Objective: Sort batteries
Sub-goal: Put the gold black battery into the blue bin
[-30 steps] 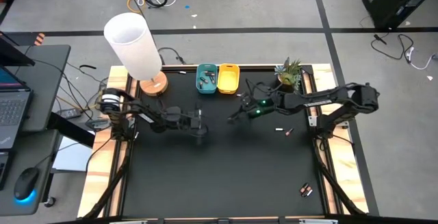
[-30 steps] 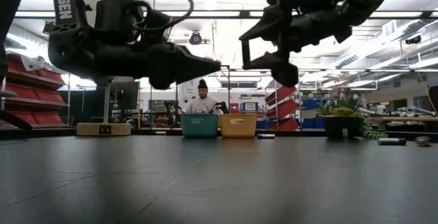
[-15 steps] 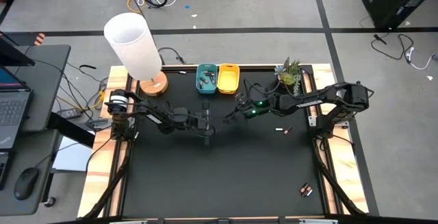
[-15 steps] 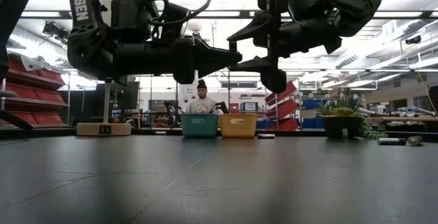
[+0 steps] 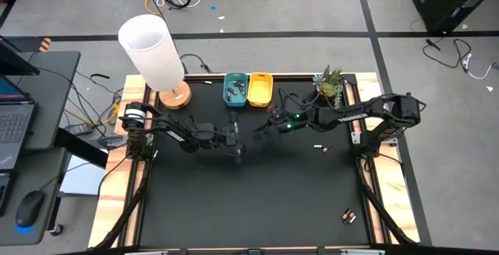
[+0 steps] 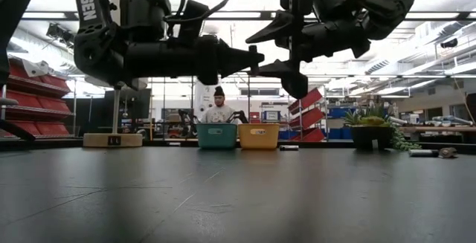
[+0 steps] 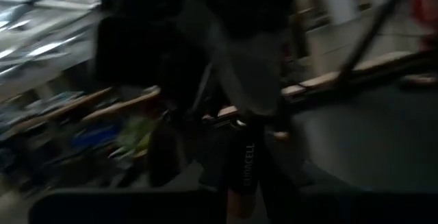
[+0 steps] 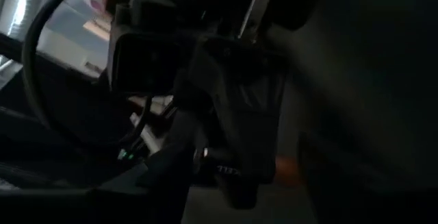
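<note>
Since a second ago, the left gripper (image 6: pixel 255 53) has edged slightly closer near the middle of the high view, up to the right gripper (image 6: pixel 277 63), and its jaws have narrowed.

Nearest, at the lower right of the high view, two small loose batteries (image 5: pixel 348 217) lie on the black table (image 5: pixel 257 200). Another small pair (image 5: pixel 322 147) lies right of centre.

Above the middle, both grippers meet in the air. The left jaws are narrow and seem closed on a black cylindrical battery (image 7: pixel 239 169) with white lettering. The right jaws stand wide around the left tip and hold nothing.

I judge this a handover, just completed. Next, the left arm should carry the cell to the far edge, at the upper centre, and choose between the teal rectangular bin (image 5: pixel 235 89) and the yellow rectangular bin (image 5: pixel 260 88).
</note>
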You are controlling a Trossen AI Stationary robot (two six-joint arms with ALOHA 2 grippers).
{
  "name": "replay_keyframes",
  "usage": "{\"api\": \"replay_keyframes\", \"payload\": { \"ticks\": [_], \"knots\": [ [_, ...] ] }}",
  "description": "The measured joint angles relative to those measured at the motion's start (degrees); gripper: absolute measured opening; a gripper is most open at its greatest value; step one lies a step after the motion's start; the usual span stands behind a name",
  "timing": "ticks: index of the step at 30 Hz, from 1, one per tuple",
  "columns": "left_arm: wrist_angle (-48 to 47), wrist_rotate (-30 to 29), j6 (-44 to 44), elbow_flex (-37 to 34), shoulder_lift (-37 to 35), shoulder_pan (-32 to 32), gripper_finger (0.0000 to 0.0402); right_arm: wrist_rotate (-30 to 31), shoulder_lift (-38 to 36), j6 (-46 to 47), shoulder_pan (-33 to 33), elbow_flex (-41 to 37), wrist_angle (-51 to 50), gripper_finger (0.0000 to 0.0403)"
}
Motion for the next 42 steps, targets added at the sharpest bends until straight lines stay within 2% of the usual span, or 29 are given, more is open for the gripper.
{"api": "replay_keyframes", "payload": {
  "ticks": [2,5,8,9,12,15,19,22,24,28,31,34,42],
  "knots": [
    [-0.3,-5.1,-0.5,0.0,-0.8,-0.1,0.0064,0.4,-0.3,-0.5,-0.8,0.0,0.7,0.0254],
    [-0.3,-9.2,-0.4,-0.5,-2.5,0.6,0.0064,1.2,-2.2,0.8,-1.9,0.0,0.5,0.0262],
    [-1.4,-16.7,0.8,-0.7,-4.4,2.6,0.0064,0.7,-5.5,1.0,-2.8,-0.1,-0.4,0.0264],
    [-2.8,-19.6,1.5,-0.7,-5.0,3.5,0.0064,0.9,-6.7,0.8,-3.0,-0.1,-0.4,0.0264],
    [-10.7,-23.3,2.6,-0.7,-7.1,7.1,0.0064,2.3,-10.7,-2.3,-4.1,-0.1,-2.6,0.026],
    [-18.4,-21.6,-1.9,-0.5,-9.2,13.5,0.0064,4.7,-14.0,-5.2,-3.8,-0.1,-10.9,0.0253],
    [-33.5,-10.4,-12.8,3.1,-10.6,20.7,0.0064,13.2,-16.9,-8.4,-2.9,-0.1,-24.4,0.0244],
    [-44.2,-4.4,-18.0,7.3,-10.5,24.8,0.0066,18.9,-17.1,-9.4,-2.3,-0.1,-34.0,0.024],
    [-50.8,-2.1,-20.2,10.5,-10.4,26.2,0.0087,20.7,-16.9,-9.4,-2.2,-0.1,-39.1,0.0237],
    [-62.0,-0.9,-21.1,15.9,-10.4,27.4,0.0158,23.3,-15.3,-9.7,-2.3,-0.1,-47.3,0.0236],
    [-64.3,-1.3,-19.1,17.8,-10.4,27.6,0.0195,26.0,-14.0,-11.7,-2.3,-0.1,-50.8,0.0236],
    [-63.6,-1.1,-18.9,18.2,-10.4,27.5,0.0214,28.4,-13.0,-12.2,-2.3,-0.1,-54.1,0.0234],
    [-62.5,-1.9,-21.7,18.2,-10.4,27.2,0.0223,36.2,-13.4,-11.3,-2.9,-0.1,-63.5,0.023]
  ]
}}
